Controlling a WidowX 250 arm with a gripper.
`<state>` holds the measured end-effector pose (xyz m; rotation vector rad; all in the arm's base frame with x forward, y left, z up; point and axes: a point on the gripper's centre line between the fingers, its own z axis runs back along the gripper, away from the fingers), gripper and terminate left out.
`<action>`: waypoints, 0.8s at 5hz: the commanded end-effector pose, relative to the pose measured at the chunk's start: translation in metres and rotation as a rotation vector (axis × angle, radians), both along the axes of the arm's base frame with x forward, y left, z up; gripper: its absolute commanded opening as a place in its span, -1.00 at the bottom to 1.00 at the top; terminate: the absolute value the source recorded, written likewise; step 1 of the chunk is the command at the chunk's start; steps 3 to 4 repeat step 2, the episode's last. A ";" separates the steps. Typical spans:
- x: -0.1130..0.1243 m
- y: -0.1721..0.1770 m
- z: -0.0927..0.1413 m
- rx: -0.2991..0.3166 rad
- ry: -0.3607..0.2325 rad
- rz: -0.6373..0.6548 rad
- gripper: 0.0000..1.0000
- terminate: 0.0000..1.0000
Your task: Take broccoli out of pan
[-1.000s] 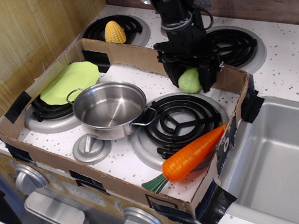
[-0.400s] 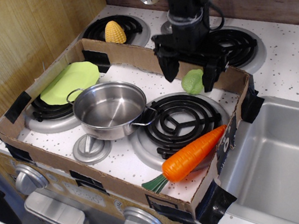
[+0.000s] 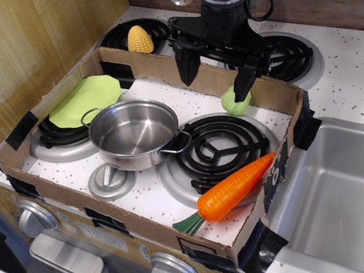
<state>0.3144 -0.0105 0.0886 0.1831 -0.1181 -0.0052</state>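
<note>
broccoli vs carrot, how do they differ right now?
Colour: the broccoli is pale lime green; the carrot is orange with a dark green stem.
Shape and size: the broccoli is a small rounded lump; the carrot is long, tapered and clearly larger.
Place: the broccoli sits by the box's back wall under the open gripper; the carrot lies across the front corner.
Shared: both are out of the pan.

I found no writing I could read anywhere. The cardboard box (image 3: 157,67) carried some dark print on its right wall, besides black tape. The stove knobs (image 3: 34,217) showed no legible marks or numbers. The pan (image 3: 133,134), the carrot (image 3: 235,187) and the green plate (image 3: 87,99) bore no labels or brand names. My gripper (image 3: 214,76) showed no lettering either.
</note>
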 end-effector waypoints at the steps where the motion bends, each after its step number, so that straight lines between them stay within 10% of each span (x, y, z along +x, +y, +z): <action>1: 0.000 -0.005 0.026 -0.060 -0.119 0.016 1.00 -1.00; 2: 0.000 -0.005 0.026 -0.060 -0.119 0.016 1.00 1.00; 4: 0.000 -0.005 0.026 -0.060 -0.119 0.016 1.00 1.00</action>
